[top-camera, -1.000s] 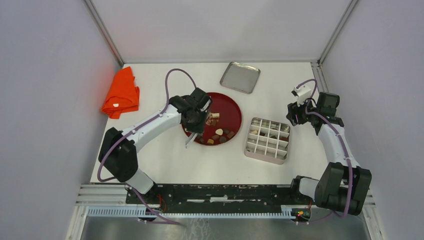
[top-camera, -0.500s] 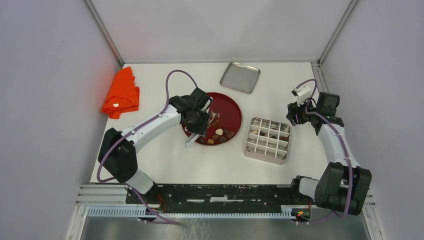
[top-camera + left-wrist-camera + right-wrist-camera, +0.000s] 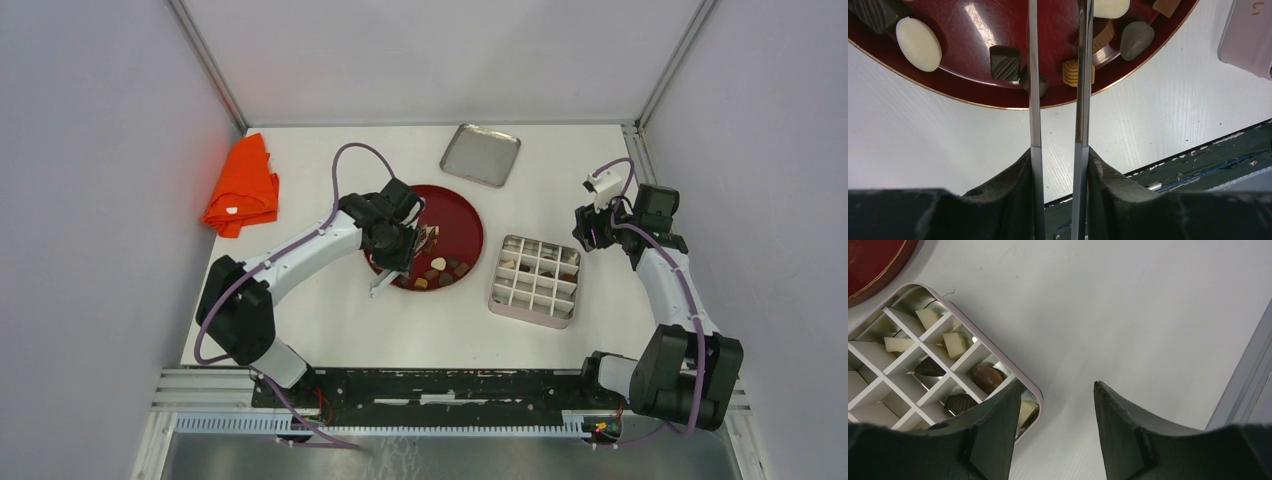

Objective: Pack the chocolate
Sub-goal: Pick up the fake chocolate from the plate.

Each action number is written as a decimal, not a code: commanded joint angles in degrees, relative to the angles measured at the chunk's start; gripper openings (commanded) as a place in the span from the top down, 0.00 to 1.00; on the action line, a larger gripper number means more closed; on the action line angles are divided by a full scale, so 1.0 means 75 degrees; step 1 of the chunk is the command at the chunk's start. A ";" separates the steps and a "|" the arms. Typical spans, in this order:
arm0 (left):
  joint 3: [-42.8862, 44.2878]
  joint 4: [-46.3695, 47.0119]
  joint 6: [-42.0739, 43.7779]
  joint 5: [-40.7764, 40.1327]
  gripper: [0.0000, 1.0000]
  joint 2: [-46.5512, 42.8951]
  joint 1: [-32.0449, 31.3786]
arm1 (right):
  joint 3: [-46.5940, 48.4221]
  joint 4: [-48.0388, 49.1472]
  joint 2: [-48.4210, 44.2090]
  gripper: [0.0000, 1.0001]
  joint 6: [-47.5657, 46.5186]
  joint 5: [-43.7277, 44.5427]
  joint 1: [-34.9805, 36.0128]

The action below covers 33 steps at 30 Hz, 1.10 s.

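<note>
Several pieces of chocolate lie on the red plate (image 3: 462,222): a cream oval (image 3: 918,44), a dark ribbed square (image 3: 1004,62), a tan ribbed piece (image 3: 1070,73) and a grey-brown drop (image 3: 1136,40). My left gripper (image 3: 400,240) (image 3: 1058,152) hangs over the plate's near side, part open and holding metal tweezers (image 3: 1034,100). The blades reach over the plate and their tips are out of the wrist view. The divided box (image 3: 530,318) holds more chocolate, such as a brown oval (image 3: 988,377). My right gripper (image 3: 592,228) (image 3: 1058,385) hovers open and empty beside the box's far right corner.
A metal lid (image 3: 480,154) lies behind the plate. An orange cloth (image 3: 243,186) sits at the far left. Grey walls close in the table on three sides, and a metal rail (image 3: 1248,380) runs along the right edge.
My left gripper has shifted slightly over the plate with the tweezers. The right arm has not moved.
</note>
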 commanded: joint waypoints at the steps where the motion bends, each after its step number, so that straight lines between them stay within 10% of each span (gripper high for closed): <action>1: -0.0150 0.0030 0.0244 0.0112 0.58 -0.0056 -0.0005 | 0.0309 0.0027 0.0051 0.38 -0.0074 -0.0192 0.0017; 33: -0.0257 0.0034 -0.0013 -0.0046 0.57 0.0276 -0.0219 | 0.0309 0.0014 0.0033 0.38 -0.0098 -0.0181 0.0015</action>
